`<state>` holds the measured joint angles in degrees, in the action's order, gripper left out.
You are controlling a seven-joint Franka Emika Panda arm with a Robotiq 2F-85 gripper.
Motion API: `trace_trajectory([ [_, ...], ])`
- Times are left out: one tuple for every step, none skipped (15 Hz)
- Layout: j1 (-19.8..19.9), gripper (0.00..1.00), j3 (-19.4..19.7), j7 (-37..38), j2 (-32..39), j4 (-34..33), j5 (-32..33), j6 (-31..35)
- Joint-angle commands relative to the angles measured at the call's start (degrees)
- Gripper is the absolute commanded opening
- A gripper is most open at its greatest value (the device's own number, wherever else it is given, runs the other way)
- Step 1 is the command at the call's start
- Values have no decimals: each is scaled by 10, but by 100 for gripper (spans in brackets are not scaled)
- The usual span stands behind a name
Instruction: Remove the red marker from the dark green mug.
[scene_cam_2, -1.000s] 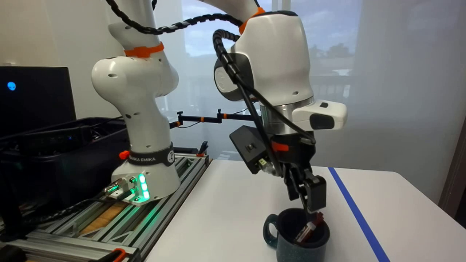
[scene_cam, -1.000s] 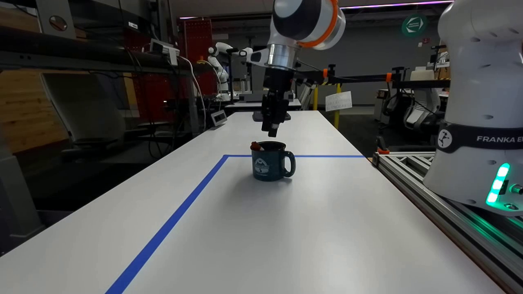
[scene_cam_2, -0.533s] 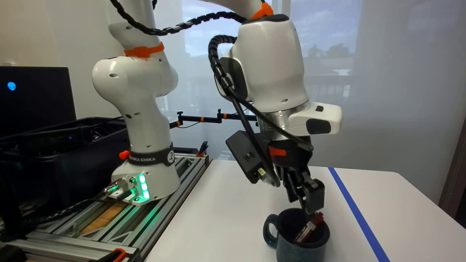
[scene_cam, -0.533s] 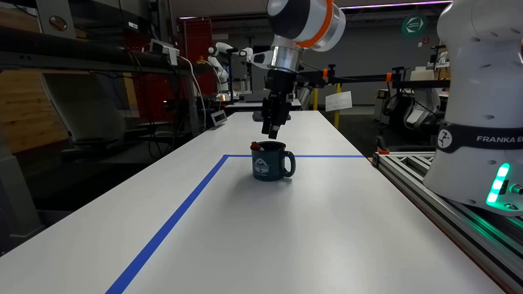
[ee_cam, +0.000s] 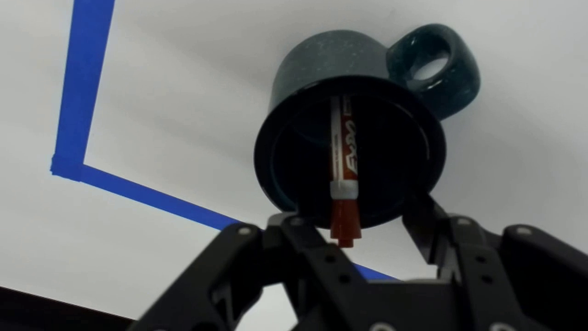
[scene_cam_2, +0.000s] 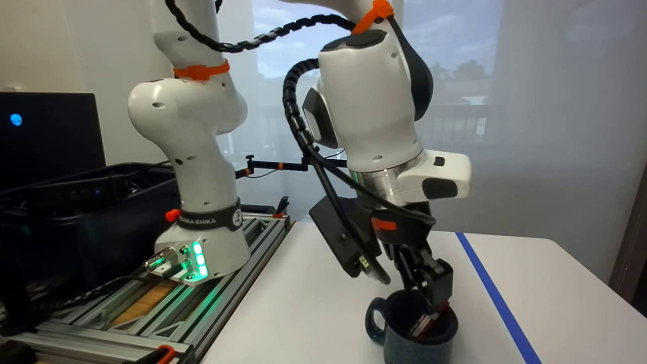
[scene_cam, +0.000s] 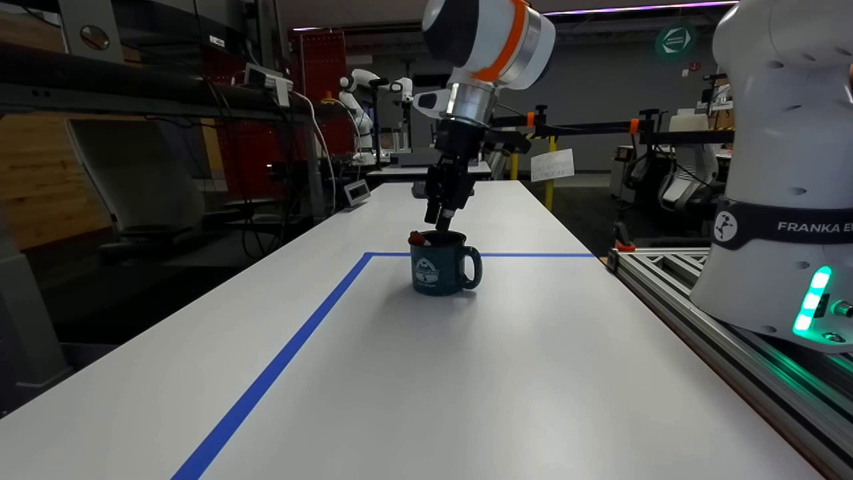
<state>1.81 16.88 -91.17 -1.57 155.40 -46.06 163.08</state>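
The dark green mug stands upright on the white table, in an exterior view (scene_cam: 436,272), in an exterior view (scene_cam_2: 417,351) and in the wrist view (ee_cam: 333,57). The red marker (ee_cam: 344,156) leans inside it, its red cap sticking out over the rim; it also shows in both exterior views (scene_cam: 418,239) (scene_cam_2: 423,324). My gripper (ee_cam: 360,207) is open, tilted, just above the mug's mouth, with its fingers on either side of the cap and apart from it. In an exterior view a fingertip of the gripper (scene_cam_2: 424,297) hides part of the cap. The marker's lower end is hidden in the mug.
Blue tape (scene_cam: 286,360) marks lines on the white table (scene_cam: 533,373). The mug's handle (ee_cam: 436,69) points toward the robot base (scene_cam: 786,267). The base stands on a metal rail frame (scene_cam_2: 227,298) beside the table.
My gripper has moved down toward the mug and the wrist has tilted more. The fingers now reach the height of the marker's cap. The mug and marker have not visibly moved.
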Motion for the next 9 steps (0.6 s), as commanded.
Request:
trace_trajectory([
  [-4, 52, 0, -76, 24, -25, -73, 8],
  [-4, 50, -1, -93, 31, -30, -89, 8],
  [-3, 49, -3, -108, 37, -35, -104, 7],
  [-2, 50, -4, -122, 42, -40, -117, 6],
  [-2, 49, -6, -134, 48, -44, -130, 6],
  [-1, 50, -8, -145, 52, -47, -140, 4],
  [-1, 50, -10, -155, 57, -50, -151, 4],
  [-1, 49, -12, -164, 62, -52, -160, 5],
  [-1, 47, -15, -170, 65, -53, -167, 4],
])
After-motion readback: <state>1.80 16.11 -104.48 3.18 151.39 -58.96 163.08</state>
